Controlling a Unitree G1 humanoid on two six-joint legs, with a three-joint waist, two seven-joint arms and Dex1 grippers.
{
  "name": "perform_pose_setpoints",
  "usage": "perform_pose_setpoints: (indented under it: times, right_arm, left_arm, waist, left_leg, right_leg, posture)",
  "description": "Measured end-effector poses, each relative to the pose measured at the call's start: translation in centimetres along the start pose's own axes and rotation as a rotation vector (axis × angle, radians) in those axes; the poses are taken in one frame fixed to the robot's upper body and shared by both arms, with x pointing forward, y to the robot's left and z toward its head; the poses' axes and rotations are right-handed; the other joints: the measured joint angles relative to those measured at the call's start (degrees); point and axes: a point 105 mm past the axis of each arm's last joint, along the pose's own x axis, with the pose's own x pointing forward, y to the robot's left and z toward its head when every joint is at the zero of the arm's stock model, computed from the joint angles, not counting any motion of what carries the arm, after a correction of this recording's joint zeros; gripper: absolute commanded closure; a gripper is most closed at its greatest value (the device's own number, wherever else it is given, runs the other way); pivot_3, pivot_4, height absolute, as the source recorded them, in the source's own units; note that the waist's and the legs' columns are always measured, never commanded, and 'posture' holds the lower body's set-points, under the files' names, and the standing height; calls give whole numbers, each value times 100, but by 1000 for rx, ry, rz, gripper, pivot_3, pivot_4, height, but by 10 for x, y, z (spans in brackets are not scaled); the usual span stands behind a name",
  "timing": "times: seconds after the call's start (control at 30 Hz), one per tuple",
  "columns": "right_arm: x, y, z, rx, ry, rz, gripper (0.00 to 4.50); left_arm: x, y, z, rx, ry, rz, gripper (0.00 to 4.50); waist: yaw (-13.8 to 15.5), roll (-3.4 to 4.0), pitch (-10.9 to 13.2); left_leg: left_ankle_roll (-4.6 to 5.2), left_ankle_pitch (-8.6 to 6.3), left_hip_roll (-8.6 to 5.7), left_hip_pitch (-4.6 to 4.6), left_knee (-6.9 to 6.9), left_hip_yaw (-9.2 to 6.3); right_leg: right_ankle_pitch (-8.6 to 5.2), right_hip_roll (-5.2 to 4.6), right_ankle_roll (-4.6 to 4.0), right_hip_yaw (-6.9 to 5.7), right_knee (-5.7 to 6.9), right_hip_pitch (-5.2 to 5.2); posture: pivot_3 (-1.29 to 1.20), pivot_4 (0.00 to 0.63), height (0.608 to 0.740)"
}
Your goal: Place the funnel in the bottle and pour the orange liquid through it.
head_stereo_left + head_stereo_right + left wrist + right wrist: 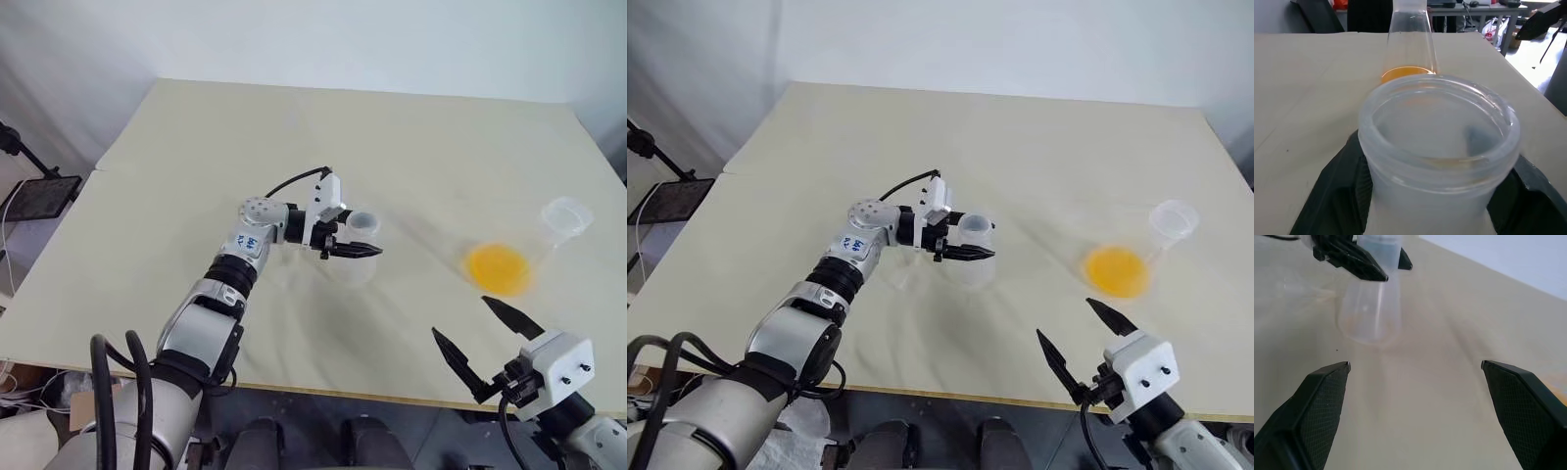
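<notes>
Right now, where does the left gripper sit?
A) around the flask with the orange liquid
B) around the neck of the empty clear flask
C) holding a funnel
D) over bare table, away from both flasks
B. The left gripper has a finger on each side of the neck of the empty bottle, while the flask with the orange liquid stands apart, nearer the open right gripper.

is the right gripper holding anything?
No. The right gripper hangs open near the table's front edge, nothing between its fingers, apart from both flasks.
</notes>
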Motion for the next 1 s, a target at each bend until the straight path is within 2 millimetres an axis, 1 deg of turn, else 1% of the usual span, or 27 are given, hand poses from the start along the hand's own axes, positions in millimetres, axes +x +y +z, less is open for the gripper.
perform_pose_setpoints:
  times: [0.07, 0.1, 0.2, 0.3, 0.37, 0.47, 0.53, 0.63, 0.7, 0.73, 0.83, 0.9, 0.97, 1.0]
  right_arm:
    - [4, -1, 4, -12, -19, 9, 0]
    - [6, -1, 4, -15, -23, 16, 0]
    - [12, -4, 5, -21, -31, 35, 0]
    - [16, -6, 4, -25, -35, 44, 0]
    - [19, -6, 4, -23, -39, 63, 0]
    - [27, -4, 2, -10, -48, 105, 0]
    - [32, -6, 3, -16, -60, 120, 0]
    - [41, -6, 5, -22, -76, 168, 0]
    - [46, -5, 7, -26, -91, 203, 0]
    - [48, -4, 8, -27, -97, 212, 0]
    - [54, -1, 13, -33, -118, 257, 0]
    - [59, 4, 15, -22, -126, 309, 0]
    - [66, 14, 18, -14, -138, 389, 0]
    - [70, 21, 22, -10, -147, 441, 0]
  left_arm:
    - [-2, -2, 2, -14, -15, -15, 151]
    - [-5, -2, 2, -18, -25, -18, 40]
    - [-19, 2, 9, -25, -79, 12, 40]
    - [-41, 9, 17, -4, -106, 58, 40]
    - [-56, 10, 20, 16, -111, 80, 40]
    - [-79, 6, 14, 9, -92, 102, 40]
    - [-93, 3, 10, -3, -96, 134, 40]
    - [-116, 1, 10, 15, -102, 219, 40]
    - [-136, -2, 8, 23, -92, 298, 40]
    - [-141, -4, 7, 25, -87, 318, 40]
    - [-165, -12, -1, 4, -84, 419, 40]
    - [-184, -23, -11, -27, -69, 503, 40]
    - [-213, -43, -30, -95, -36, 631, 40]
    - [-236, -61, -44, -156, -4, 728, 40]
  waist:
    - [10, 0, 0]
    - [11, 0, 0]
    - [-1, 0, 0]
    - [5, 0, 0]
    - [2, 0, 0]
    - [-19, 0, 0]
    - [-8, 1, 1]
    - [-4, 1, 0]
    - [-20, 3, 1]
    - [-31, 3, 1]
    - [-73, 3, 1]
    - [-106, 3, 1]
    - [-160, 3, 1]
    - [-175, 2, 2]
  left_leg:
    - [0, 0, 0, 0, 0, -4]
    - [-1, 0, 0, 0, 0, -6]
    - [-1, 0, 1, 0, 1, 0]
    - [-2, 1, 2, 1, 1, -3]
    - [-2, 1, 2, 1, 1, -4]
    - [-1, 1, 3, 3, 2, 0]
    - [-2, 1, 5, 2, 4, -4]
    - [-2, 1, 6, 1, 4, -10]
    - [-2, 1, 7, 1, 3, -9]
    - [-2, 1, 7, 2, 2, -10]
    - [-2, 1, 12, 2, 3, -13]
    - [-2, 1, 13, 2, 2, -21]
    - [-1, -2, 15, 3, 1, -26]
    - [8, -7, 17, 3, -1, -29]
  right_leg:
    - [0, 1, 0, 1, 6, -2]
    - [0, 1, 0, 0, 8, -2]
    - [0, -1, 0, 0, 7, -4]
    - [0, -1, 0, 0, 15, -7]
    - [0, -2, 0, 0, 17, -7]
    - [0, -3, 0, 0, 18, -7]
    - [0, -5, 0, 0, 24, -9]
    - [0, -7, 0, 5, 25, -8]
    - [0, -8, 0, 7, 25, -9]
    - [0, -8, -1, 7, 27, -10]
    - [0, -8, -1, 9, 29, -8]
    - [0, -10, -1, 6, 29, -7]
    - [0, -11, -1, 5, 26, -2]
    - [0, -12, -2, 3, 24, -1]
  posture:
    - [0, 150, 740]
    - [0, 150, 740]
    - [0, 150, 740]
    - [0, 150, 740]
    - [0, 150, 740]
    - [0, 150, 740]
    - [0, 150, 740]
    - [0, 150, 740]
    - [0, 150, 740]
    - [0, 150, 740]
    - [0, 150, 740]
    - [0, 150, 740]
    - [0, 150, 740]
    - [0, 150, 740]
